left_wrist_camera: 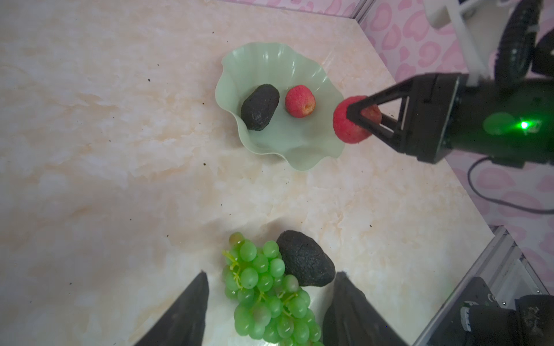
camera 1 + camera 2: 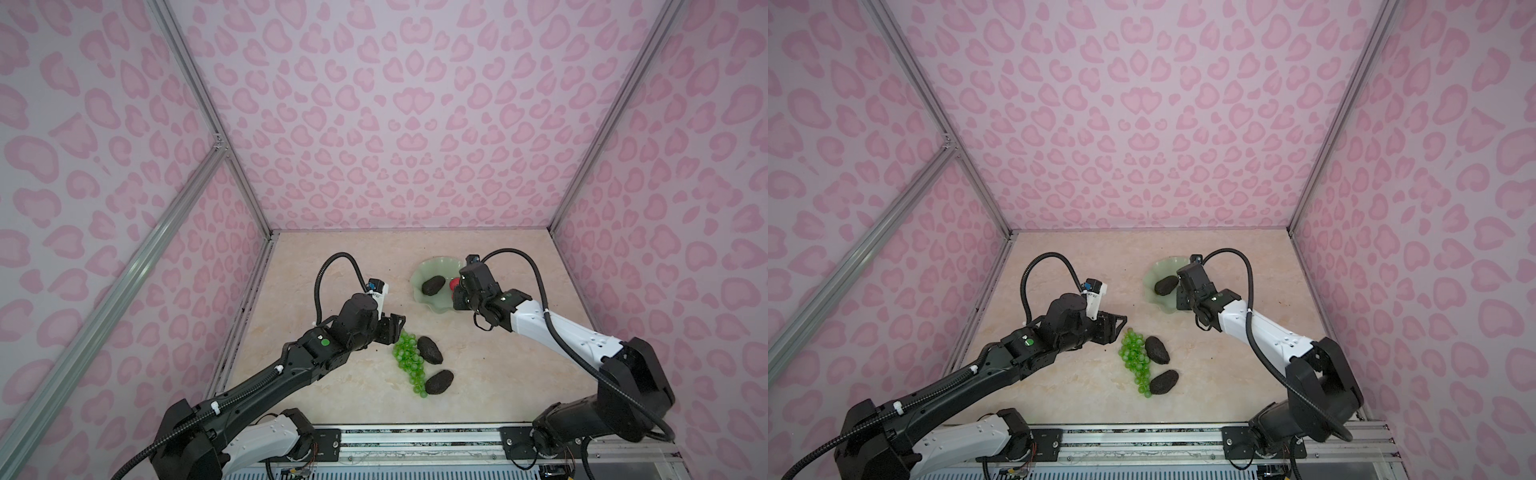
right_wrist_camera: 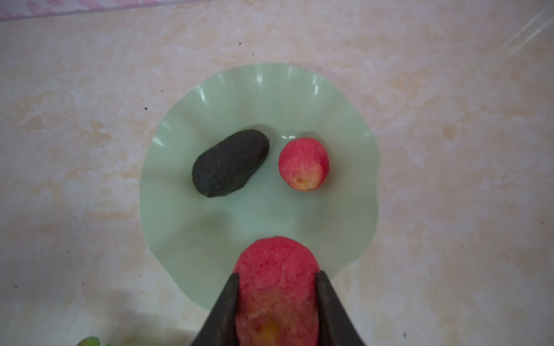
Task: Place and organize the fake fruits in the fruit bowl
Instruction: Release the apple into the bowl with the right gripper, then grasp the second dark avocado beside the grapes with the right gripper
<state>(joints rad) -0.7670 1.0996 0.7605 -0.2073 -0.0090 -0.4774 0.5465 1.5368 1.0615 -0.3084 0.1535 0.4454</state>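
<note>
Marble-look tabletop carries the mint-green fruit bowl right of middle, toward the back. Green grapes lie nearer the front, well apart from the bowl; the left jaws stand parted and empty just by the bunch's far end. A far avocado and a near avocado sit just right of the bunch, while a third avocado lies in the bowl beside a loose red apple. Right jaws clamp a second red apple over the bowl's rim.
</note>
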